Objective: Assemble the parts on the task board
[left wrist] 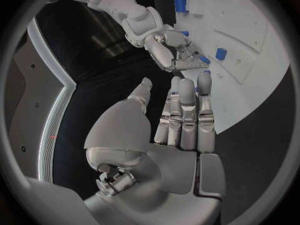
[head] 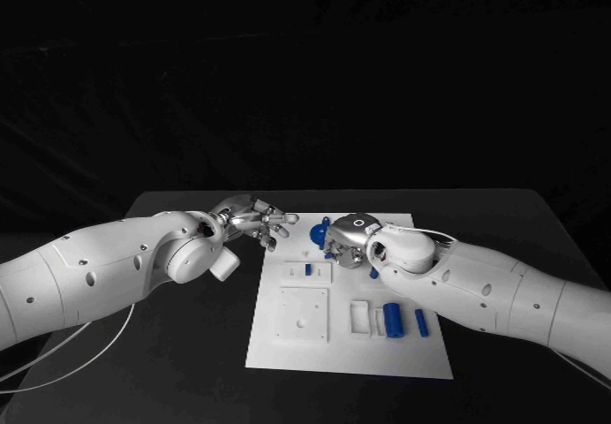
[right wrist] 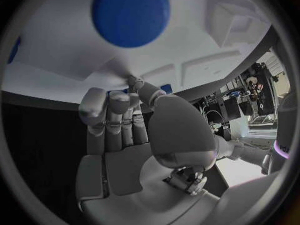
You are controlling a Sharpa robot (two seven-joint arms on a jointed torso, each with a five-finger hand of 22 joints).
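Note:
The white task board (head: 350, 353) lies in the middle of the table. A round blue disc (head: 319, 232) (right wrist: 130, 15) sits at its far end. My left hand (head: 259, 221) (left wrist: 184, 115) hovers by the board's far left corner, fingers stretched out and holding nothing. My right hand (head: 350, 240) (right wrist: 125, 120) is over the far part of the board beside the disc, fingers curled with the thumb tip near them. A small blue part (left wrist: 204, 60) shows at its fingertips; whether it is pinched is hidden. Two blue cylinders (head: 394, 320) (head: 420, 321) lie on the board's right side.
White blocks (head: 360, 316) lie beside the cylinders, and a white square plate (head: 303, 314) sits on the board's left half. Another blue piece (head: 373, 272) shows under my right wrist. Black table surrounds the board on all sides.

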